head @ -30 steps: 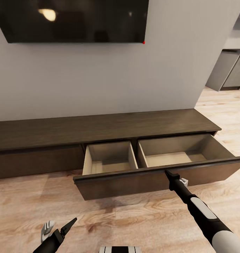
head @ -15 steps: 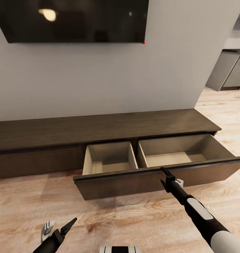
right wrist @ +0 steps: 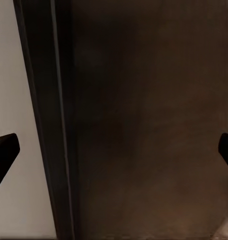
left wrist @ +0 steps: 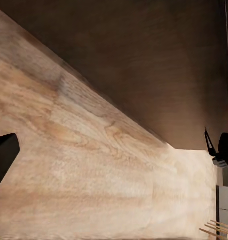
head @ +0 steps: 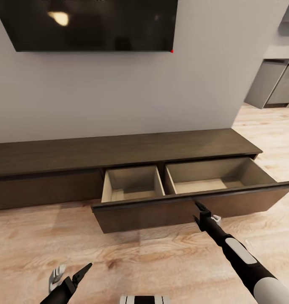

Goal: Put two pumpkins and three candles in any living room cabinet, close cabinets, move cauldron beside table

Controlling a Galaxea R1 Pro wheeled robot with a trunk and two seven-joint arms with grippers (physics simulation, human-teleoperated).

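1. Cabinet [head: 119, 154] is sitting low against the far wall, its wide drawer [head: 186, 207] standing pulled out.
2. Right gripper [head: 202, 211] is just in front of the drawer front, fingers spread wide, gripping nothing.
3. Left gripper [head: 70, 276] is hovering over the near floor [head: 140, 261], parted, carrying nothing.

The cabinet [head: 119, 152] runs off the head view's left edge, and its drawer front [head: 178, 209] hides the drawer floors' near parts.
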